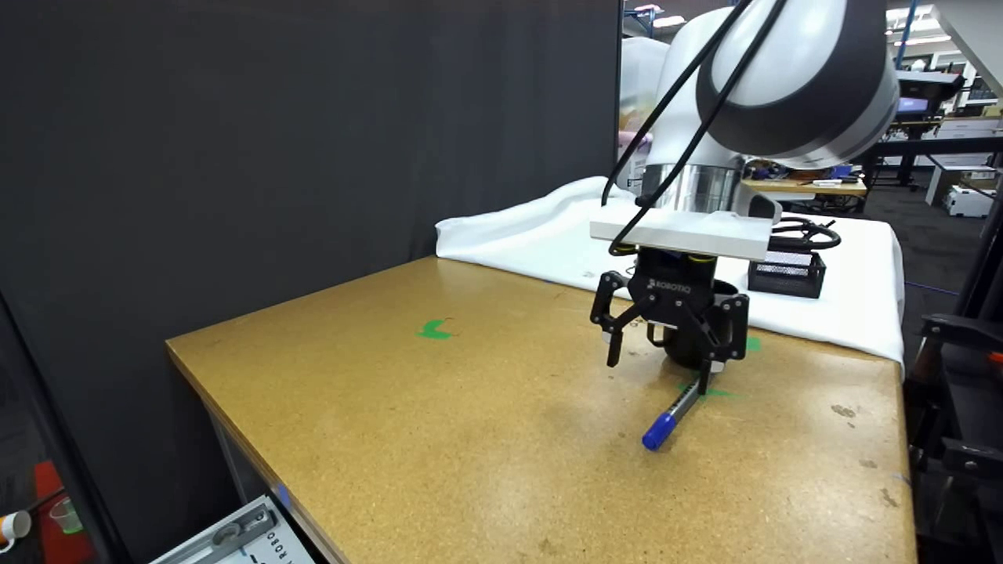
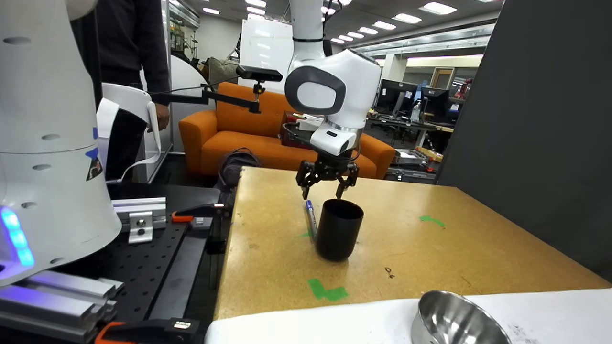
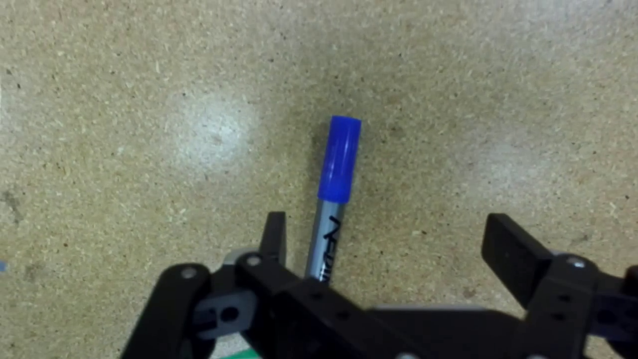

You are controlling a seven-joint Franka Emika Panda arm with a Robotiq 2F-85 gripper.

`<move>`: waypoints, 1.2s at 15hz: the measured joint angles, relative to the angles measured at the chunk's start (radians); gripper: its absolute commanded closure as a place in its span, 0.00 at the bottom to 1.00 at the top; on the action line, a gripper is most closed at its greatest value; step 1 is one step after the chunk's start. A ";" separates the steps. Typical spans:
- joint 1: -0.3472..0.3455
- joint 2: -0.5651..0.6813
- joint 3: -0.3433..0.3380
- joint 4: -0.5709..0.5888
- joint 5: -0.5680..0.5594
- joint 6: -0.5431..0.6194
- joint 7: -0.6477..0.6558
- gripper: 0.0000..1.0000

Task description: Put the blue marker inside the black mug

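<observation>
In an exterior view we have the Robotiq gripper [image 1: 658, 377] over the particleboard tabletop [image 1: 470, 439], jaws spread wide and nothing clasped. The blue-capped marker [image 1: 674, 412] lies on the wood, its barrel running behind a fingertip; by our reading the approach is well along and the grip not yet made. The black mug [image 1: 683, 351] stands upright just beyond, largely masked by the gripper. A black mesh basket [image 1: 786, 276] sits on the white cloth [image 1: 858, 309]; we cannot make out its contents.

In an exterior view with a shiny metal bowl [image 2: 456, 317] at the lower edge, we look into the mug's mouth. Nothing rises above its rim, though the bottom is lost in darkness. The marker is outside, lying beside the mug; whether they touch we cannot tell. The bowl is cut off by the frame, and we see only bare inner wall.

In the wrist view the marker lies between the parted fingers [image 3: 275, 239], nearer to one of them, blue cap pointing away from the gripper. Left for us, we judge: close on the barrel, lift, tip the marker upright, bring it over the mug and release it inside.
</observation>
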 measured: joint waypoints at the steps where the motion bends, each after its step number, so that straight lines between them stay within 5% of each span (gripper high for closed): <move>1: -0.001 0.009 0.007 0.000 0.010 0.001 -0.001 0.00; 10: -0.008 0.116 0.027 0.008 0.024 0.123 -0.001 0.00; 11: -0.013 0.124 0.036 0.008 0.024 0.138 -0.001 0.25; 18: -0.096 0.133 0.126 -0.005 0.038 0.195 -0.001 0.67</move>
